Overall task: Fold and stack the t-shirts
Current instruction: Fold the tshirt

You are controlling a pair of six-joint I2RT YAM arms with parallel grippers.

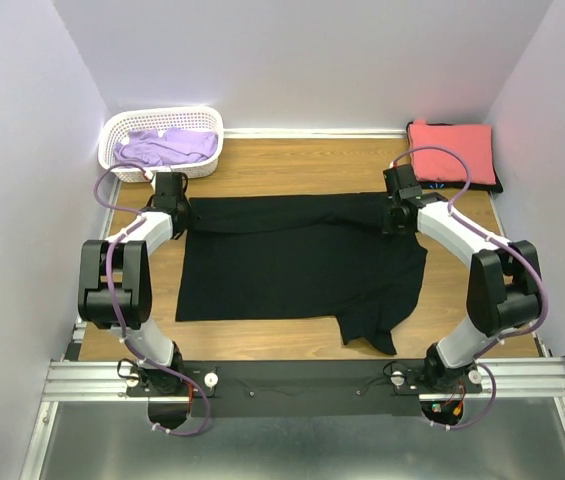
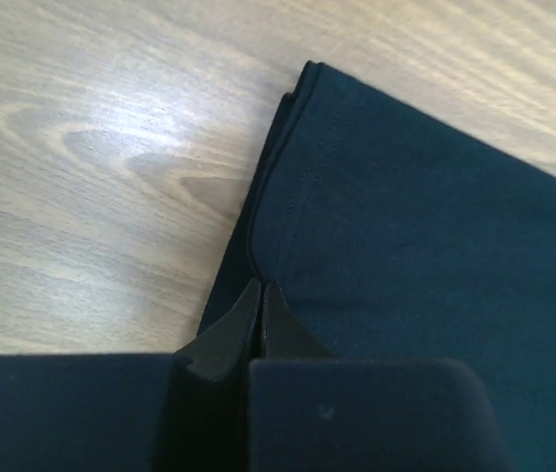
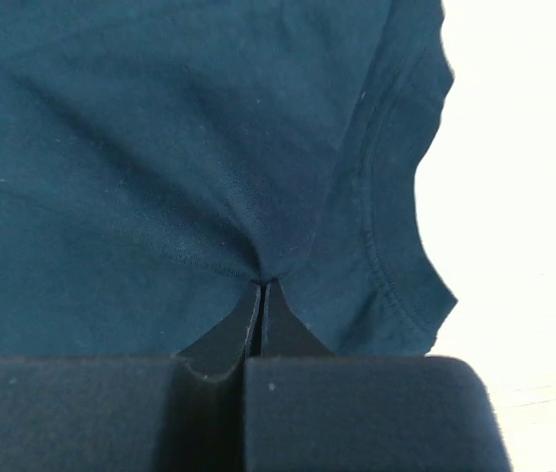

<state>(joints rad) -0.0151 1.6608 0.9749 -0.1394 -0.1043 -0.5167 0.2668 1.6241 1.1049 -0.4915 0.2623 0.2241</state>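
Black t-shirt point(image 1: 302, 265): spread flat mid-table on the wooden table point(image 1: 292, 170), one sleeve sticking out near right.
Fabric: matte and smooth, with a stitched hem; two layers show at the far-left corner.
Left gripper point(image 2: 261, 287): jaws closed, pinching that far-left corner.
Right gripper point(image 3: 261, 285): jaws closed on puckered cloth beside a curved stitched edge, far right.
Coral-red t-shirt point(image 1: 452, 150): folded in the far-right corner.
Lavender t-shirt point(image 1: 167, 147): crumpled in the white lattice basket point(image 1: 112, 135), far left.

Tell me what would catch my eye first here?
A black t-shirt lies spread across the middle of the table, the left tool and right tool each pinching its far edge. A white basket holding a lavender shirt sits far left; a folded coral-red shirt lies far right.
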